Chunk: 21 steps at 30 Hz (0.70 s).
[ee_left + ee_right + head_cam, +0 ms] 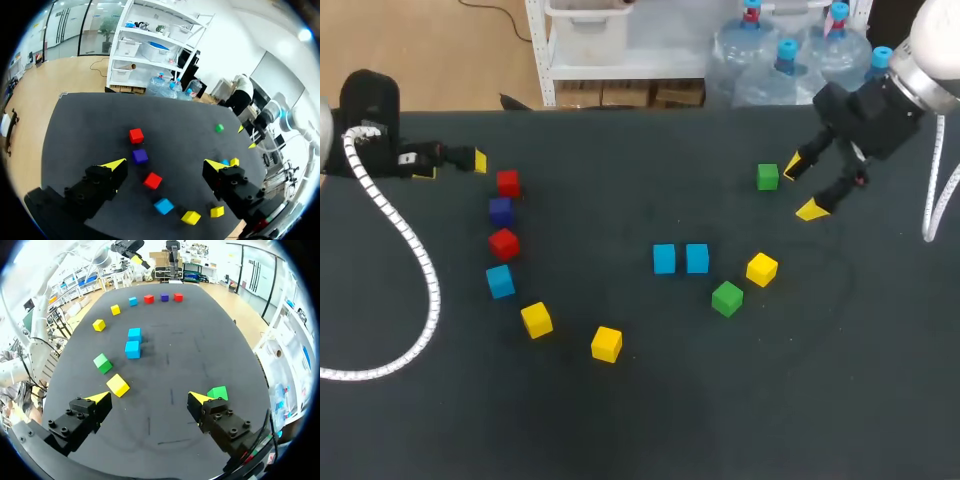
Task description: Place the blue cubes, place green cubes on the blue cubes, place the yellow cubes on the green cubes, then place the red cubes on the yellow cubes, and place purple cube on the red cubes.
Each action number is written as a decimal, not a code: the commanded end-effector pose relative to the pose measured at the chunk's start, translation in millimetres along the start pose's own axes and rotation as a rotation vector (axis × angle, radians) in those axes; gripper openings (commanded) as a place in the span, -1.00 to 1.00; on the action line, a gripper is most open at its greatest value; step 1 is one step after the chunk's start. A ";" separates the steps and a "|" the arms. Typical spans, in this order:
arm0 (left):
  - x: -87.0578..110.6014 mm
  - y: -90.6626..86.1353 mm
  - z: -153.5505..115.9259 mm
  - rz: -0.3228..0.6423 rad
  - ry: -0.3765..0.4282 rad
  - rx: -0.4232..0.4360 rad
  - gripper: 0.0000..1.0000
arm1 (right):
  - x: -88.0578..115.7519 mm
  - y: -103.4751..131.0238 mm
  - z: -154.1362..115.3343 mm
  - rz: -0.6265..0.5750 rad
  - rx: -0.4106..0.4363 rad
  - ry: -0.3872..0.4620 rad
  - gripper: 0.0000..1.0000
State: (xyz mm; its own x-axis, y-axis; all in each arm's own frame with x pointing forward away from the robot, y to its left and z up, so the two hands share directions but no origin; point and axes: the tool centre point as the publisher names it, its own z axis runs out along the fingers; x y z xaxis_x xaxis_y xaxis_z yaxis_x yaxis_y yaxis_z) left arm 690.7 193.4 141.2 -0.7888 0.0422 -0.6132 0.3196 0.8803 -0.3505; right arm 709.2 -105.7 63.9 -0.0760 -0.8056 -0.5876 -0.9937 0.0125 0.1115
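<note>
Jaws on the right arm [880, 105] hang wide apart and empty over the far right of the counter [640, 420]. The green cube [768, 177] sits just outside them, right beside one yellow-tipped finger rather than in the gap. The right arm is holding still while the left one moves, so here's the call for a later pick: slide the right jaws sideways until the cube is centred between the fingers, square them to two flat faces, come straight down, and only then close. Clip a corner and it skids. The landing spot is the pair of blue cubes [664, 258] side by side mid-counter. A yellow cube [761, 269] and a second green cube [727, 298] lie near them on the approach side, so carry high and descend vertically. Over at the far left, the left jaws are also apart and holding nothing, near a red cube [508, 183], well out of the way.
</note>
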 end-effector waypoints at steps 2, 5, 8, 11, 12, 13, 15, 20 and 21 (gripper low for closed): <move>6.0 -13.7 -6.1 0.010 0.070 -0.203 1.00 | -0.1 -0.2 0.2 0.000 0.000 -0.001 1.00; 16.9 -13.9 -0.1 0.001 0.085 -0.242 1.00 | -0.1 -0.2 0.2 0.000 0.000 -0.001 1.00; 27.7 -18.3 1.3 0.129 0.059 -0.225 1.00 | -0.1 -0.2 0.2 0.000 0.000 -0.001 1.00; 35.2 -14.7 1.0 0.148 0.101 -0.139 1.00 | -0.1 -0.2 0.2 0.000 0.000 -0.001 1.00; 37.4 -14.2 0.0 0.144 0.125 -0.094 1.00 | -0.1 -0.2 0.2 0.000 0.000 -0.001 1.00; 39.2 -15.9 -0.8 0.168 0.146 -0.053 1.00 | -0.1 -0.2 0.2 0.000 0.000 -0.001 1.00; 40.6 -19.4 -2.9 0.212 0.167 -0.030 1.00 | -0.1 -0.2 0.2 0.000 0.000 -0.001 1.00; 40.6 -21.0 -4.2 0.227 0.181 0.004 1.00 | -0.1 -0.2 0.2 0.000 0.000 -0.001 1.00; 40.6 -21.0 -4.2 0.227 0.181 0.004 1.00 | -0.1 -0.2 0.2 0.000 0.000 -0.001 1.00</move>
State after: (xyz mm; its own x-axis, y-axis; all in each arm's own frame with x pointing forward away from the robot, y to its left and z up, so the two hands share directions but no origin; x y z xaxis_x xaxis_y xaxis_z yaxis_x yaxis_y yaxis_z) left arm 648.4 172.5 125.8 -0.7795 0.3185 -0.5394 0.4433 0.8889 -0.1157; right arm 709.3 -105.6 64.0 -0.0762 -0.8059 -0.5872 -0.9937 0.0127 0.1116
